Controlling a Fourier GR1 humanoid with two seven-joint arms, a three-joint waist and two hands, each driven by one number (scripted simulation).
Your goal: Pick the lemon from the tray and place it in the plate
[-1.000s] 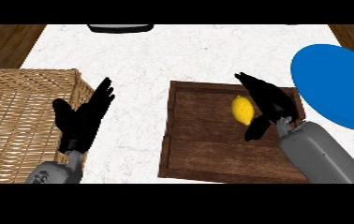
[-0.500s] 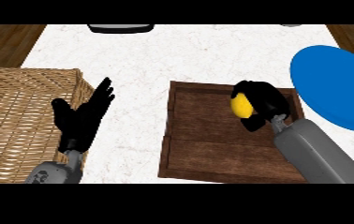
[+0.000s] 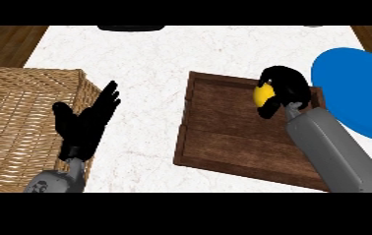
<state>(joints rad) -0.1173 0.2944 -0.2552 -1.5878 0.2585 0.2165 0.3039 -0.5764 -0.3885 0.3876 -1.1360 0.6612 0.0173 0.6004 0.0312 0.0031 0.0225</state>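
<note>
Clasps the lemon (image 3: 262, 96) in the curled fingers of the right hand (image 3: 288, 83), at the far right corner of the wooden tray (image 3: 218, 135), near the blue plate (image 3: 350, 89). Keeps the left hand (image 3: 87, 123) open, fingers straight, beside the wicker basket (image 3: 33, 116).

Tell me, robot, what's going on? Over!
Right hand curled round lemon, at tray's far right corner. Left hand open, resting beside basket. Plate just right of tray, nothing between.

No text, label, brand, number or sign can be read on anything in view.
</note>
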